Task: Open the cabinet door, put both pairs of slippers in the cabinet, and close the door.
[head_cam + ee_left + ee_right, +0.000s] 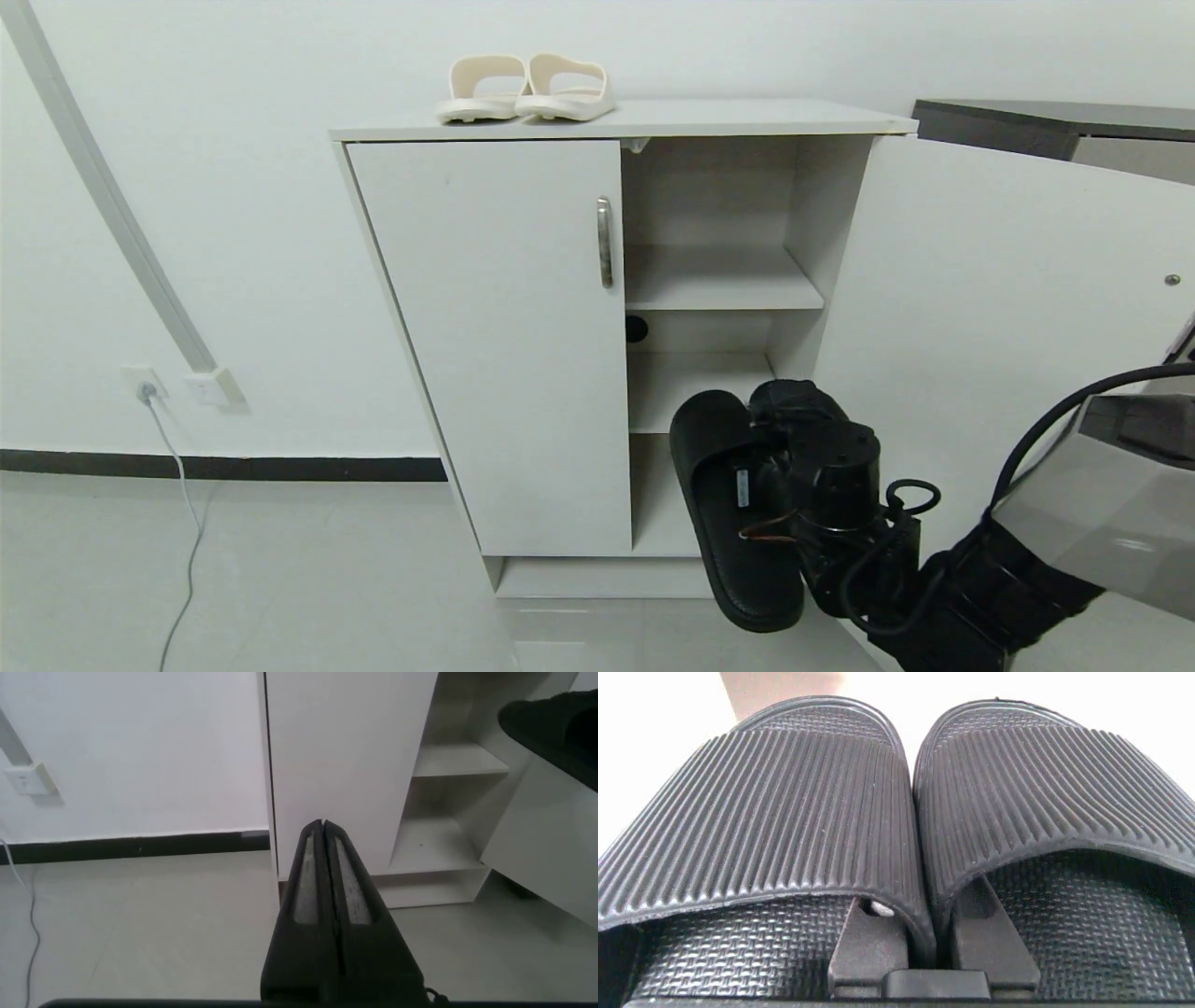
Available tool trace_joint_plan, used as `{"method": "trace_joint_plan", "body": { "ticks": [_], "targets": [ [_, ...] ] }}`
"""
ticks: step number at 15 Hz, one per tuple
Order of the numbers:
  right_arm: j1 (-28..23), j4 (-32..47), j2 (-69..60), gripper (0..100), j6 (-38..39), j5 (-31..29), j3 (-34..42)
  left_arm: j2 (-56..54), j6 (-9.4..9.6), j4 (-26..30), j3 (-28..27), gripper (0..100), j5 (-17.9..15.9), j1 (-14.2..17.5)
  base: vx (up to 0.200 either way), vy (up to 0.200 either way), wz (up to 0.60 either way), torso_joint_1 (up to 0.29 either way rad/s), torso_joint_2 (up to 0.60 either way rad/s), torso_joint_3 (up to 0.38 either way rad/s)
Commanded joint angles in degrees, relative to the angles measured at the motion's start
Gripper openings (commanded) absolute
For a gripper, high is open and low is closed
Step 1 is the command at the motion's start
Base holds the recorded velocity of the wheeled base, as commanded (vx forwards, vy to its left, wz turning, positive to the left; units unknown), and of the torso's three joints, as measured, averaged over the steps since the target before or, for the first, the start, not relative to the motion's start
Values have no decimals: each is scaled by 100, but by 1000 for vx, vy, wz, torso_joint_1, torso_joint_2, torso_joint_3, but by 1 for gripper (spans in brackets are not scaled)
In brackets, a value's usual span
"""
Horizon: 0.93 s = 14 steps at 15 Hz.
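**Holding black slippers [738, 513] at the open cabinet [747, 117]**

The right end effector [926, 952] clamps both inner straps, the pair just in front of the lower shelves [691, 383], right door [980, 308] open. The white slippers [526, 89] sit on top. The left end effector [321, 859] is closed, empty, above the floor [140, 924].

The right arm [943, 588], black and wrapped in cables, rises from the lower right with its wrist angled up and to the left. The right gripper [926, 943] has two black fingers [868, 947] tucked under the straps of a pair of black ribbed rubber slippers [738, 513], pinching them together. The left gripper [322, 835] is held low, pointing forward, its long black fingers [304, 887] pressed flat together.
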Motion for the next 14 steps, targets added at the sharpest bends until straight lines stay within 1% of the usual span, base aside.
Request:
{"method": "trace_joint_plan", "body": {
  "ticks": [1,2,3,6,9,14],
  "targets": [
    [48,668,369,0,443,-9,-807,9,-1,-1,1,0,7,1,0,0,0,0,0,0],
    [13,1301,378,0,821,-9,-1106,9,-1,-1,1,0,7,1,0,0,0,0,0,0],
    [4,1652,369,0,1005,8,-1238,9,-1,-1,1,0,-2,1,0,0,0,0,0,0],
    [4,1670,369,0,1023,17,-1256,9,8,-1,1,0,-2,1,0,0,0,0,0,0],
    [31,1670,387,0,1023,0,-1256,9,8,-1,1,0,-2,1,0,-200,0,4,1,-1],
    [119,1626,501,0,1032,-9,-1256,9,-10,-1,1,0,7,1,0,0,0,0,0,0]
  ]
}}
